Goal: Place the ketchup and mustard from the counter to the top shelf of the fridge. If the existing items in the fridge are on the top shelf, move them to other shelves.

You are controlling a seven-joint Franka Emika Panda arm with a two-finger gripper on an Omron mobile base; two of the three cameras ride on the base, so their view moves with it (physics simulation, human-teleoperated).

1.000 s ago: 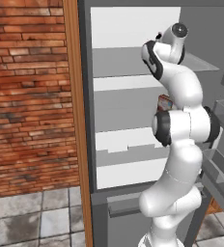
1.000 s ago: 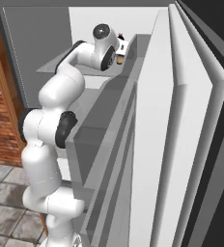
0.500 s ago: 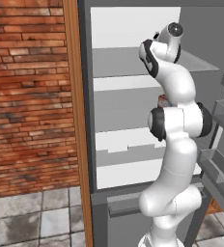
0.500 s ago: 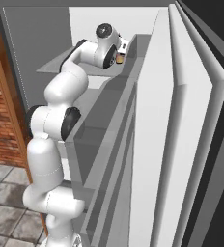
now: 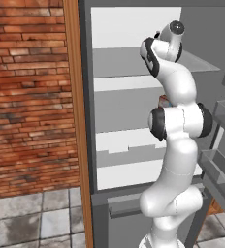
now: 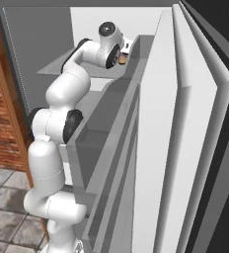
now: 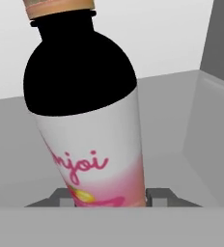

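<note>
Nearest to you in the hand view, the gripper has its two dark tips on either side of the base of the pink bottle. The jaws look clenched on it, pressed against its lower pink band, so you can treat it as grasped. The hold is low on the body, which makes sense: the widest, straightest part of the bottle gives the flattest surface to squeeze, and the dark shoulder above is curved and would slip.

Look at how the bottle lies. Its long axis runs up through the hand view and leans a little to the upper left, with the pale orange neck at the top edge and the base down between the tips. Because that view rolls with the hand, you cannot say from it alone whether the bottle is upright in the room. The printed label faces the camera.

Behind the bottle is the flat grey top shelf, with the fridge's white back wall beyond and a grey side wall to the right. Whether the base is touching the shelf or just clear of it is hidden.

From the base views, the arm reaches high into the fridge, its hand at the top shelf level close to the door side; a small reddish-brown box peeks out beside the arm on a lower shelf.

My reading: you are clearing this bottle from the top shelf to free it for the condiments.
</note>
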